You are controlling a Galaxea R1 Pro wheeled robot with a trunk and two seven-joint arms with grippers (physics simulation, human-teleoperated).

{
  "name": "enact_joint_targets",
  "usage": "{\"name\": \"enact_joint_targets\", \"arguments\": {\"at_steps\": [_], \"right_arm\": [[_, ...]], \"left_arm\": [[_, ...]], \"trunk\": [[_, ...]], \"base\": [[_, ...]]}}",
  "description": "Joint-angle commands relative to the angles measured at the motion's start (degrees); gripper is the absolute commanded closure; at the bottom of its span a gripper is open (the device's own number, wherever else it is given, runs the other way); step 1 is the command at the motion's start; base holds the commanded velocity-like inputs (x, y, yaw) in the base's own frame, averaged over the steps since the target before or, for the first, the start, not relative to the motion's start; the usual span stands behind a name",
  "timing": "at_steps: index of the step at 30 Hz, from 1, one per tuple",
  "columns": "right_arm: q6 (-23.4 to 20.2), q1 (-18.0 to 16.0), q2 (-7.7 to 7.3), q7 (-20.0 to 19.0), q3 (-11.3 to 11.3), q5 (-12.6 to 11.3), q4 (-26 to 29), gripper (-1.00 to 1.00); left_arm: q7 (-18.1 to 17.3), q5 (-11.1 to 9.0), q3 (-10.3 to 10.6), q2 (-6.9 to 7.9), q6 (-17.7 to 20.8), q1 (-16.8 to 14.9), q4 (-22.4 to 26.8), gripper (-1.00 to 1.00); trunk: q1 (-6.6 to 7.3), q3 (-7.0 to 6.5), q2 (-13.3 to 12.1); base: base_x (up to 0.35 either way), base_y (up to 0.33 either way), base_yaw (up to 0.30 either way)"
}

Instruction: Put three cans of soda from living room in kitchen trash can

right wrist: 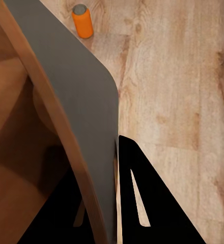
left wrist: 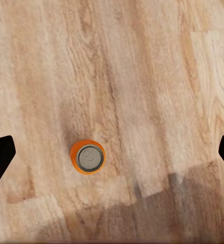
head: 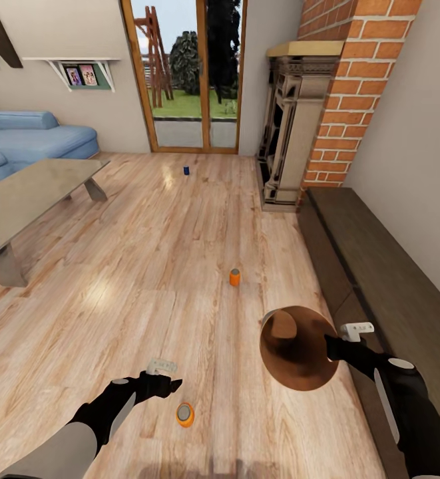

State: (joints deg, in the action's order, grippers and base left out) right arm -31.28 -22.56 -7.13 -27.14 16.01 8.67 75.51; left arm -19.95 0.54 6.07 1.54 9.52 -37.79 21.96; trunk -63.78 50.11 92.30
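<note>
Hovering left pincer (head: pixel 174 384), orange can (head: pixel 185 414) beneath

A home living room: a blue sofa (head: pixel 26 136) and low grey table (head: pixel 26 193) stand on a light wood floor (head: pixel 153 266), with a brick fireplace (head: pixel 313 113), wood-framed glass doors (head: pixel 186 73) onto a garden, and framed pictures on a wall shelf (head: pixel 80 73).

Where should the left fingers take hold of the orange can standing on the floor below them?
Likely the orange can is best gripped across its round side wall, coming straight down from above: it stands upright with its grey top facing the open left gripper, and bare wood floor surrounds it.
</note>
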Motion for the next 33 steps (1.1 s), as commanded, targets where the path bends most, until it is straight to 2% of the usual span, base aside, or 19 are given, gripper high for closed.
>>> {"name": "enact_joint_targets", "arguments": {"at_steps": [1,9,22,33], "right_arm": [[-0.19,-0.02,-0.01,-0.45,0.03,-0.90,0.05,1.00],[-0.18,0.04,-0.07,-0.45,0.03,-0.86,0.08,1.00],[-0.19,0.03,-0.05,-0.45,-0.01,-0.85,0.08,1.00],[-0.19,0.05,-0.01,-0.45,-0.01,-0.82,0.03,1.00]], "left_arm": [[-0.02,0.02,0.02,0.01,0.07,0.00,0.00,-1.00],[0.05,0.07,0.07,0.04,0.24,0.00,0.01,-1.00],[0.03,0.07,0.08,0.05,0.23,0.00,-0.05,-1.00],[-0.23,-0.02,0.27,0.34,0.64,0.00,0.03,-1.00]], "trunk": [[0.00,-0.01,0.00],[0.00,-0.01,0.00],[0.00,-0.01,0.00],[0.00,-0.01,0.00]], "base": [[0.000,0.000,0.000],[0.000,-0.017,0.000],[0.000,-0.233,0.000],[0.000,-0.046,0.000]]}}
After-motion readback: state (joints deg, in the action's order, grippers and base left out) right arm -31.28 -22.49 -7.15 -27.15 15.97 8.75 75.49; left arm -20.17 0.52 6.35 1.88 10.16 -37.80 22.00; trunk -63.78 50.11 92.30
